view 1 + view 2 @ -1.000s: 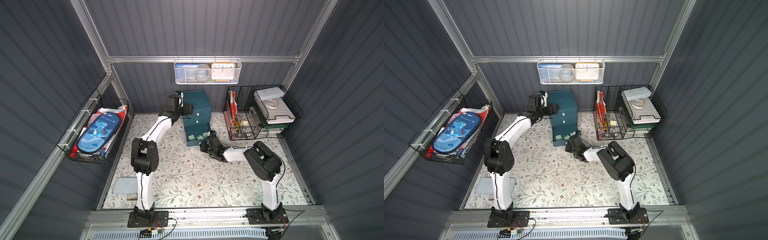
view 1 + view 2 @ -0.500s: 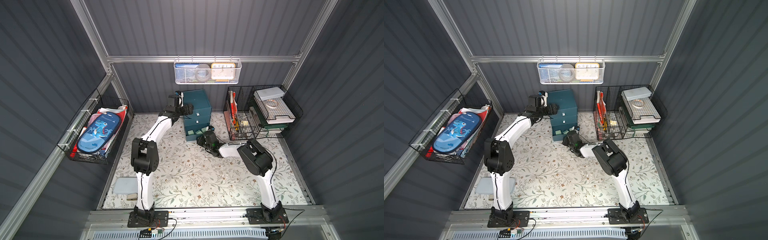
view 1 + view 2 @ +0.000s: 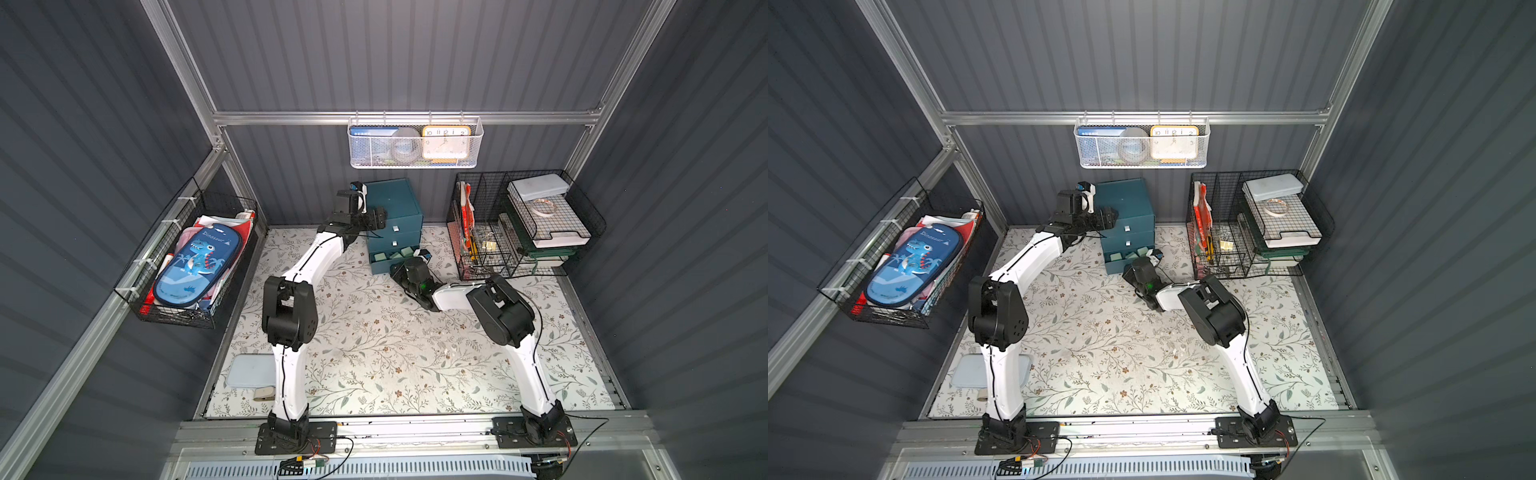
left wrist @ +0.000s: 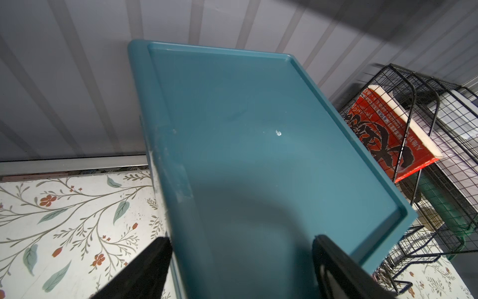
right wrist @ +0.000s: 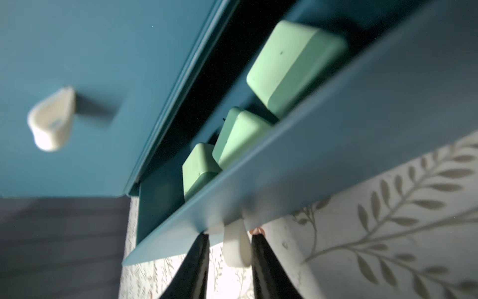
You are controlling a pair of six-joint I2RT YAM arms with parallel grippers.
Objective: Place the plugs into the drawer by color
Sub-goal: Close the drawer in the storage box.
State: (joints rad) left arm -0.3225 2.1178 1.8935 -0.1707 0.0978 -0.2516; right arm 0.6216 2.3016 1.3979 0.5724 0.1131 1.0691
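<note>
The dark teal drawer cabinet point(image 3: 395, 208) stands at the back wall. Its bottom drawer point(image 3: 380, 266) is slightly pulled out, and three mint green plugs point(image 3: 395, 254) point(image 5: 292, 67) lie inside. My right gripper point(image 5: 230, 236) point(image 3: 395, 274) is low at the drawer front. Its jaws straddle the white pull tab point(image 5: 236, 246), with a gap showing on one side, so it is open. My left gripper point(image 4: 241, 239) point(image 3: 376, 216) is open wide at the cabinet's top point(image 4: 258, 129). One finger is off its side and the other is over the top.
Black wire racks point(image 3: 519, 224) with papers and trays stand right of the cabinet. A white mesh basket point(image 3: 415, 143) hangs on the back wall. A wire basket with a dinosaur pencil case point(image 3: 195, 262) hangs on the left wall. A pale blue tray point(image 3: 249, 372) lies front left.
My right gripper has moved toward the cabinet, and the bottom drawer has slid most of the way in with it. The left arm has stayed where it was.
</note>
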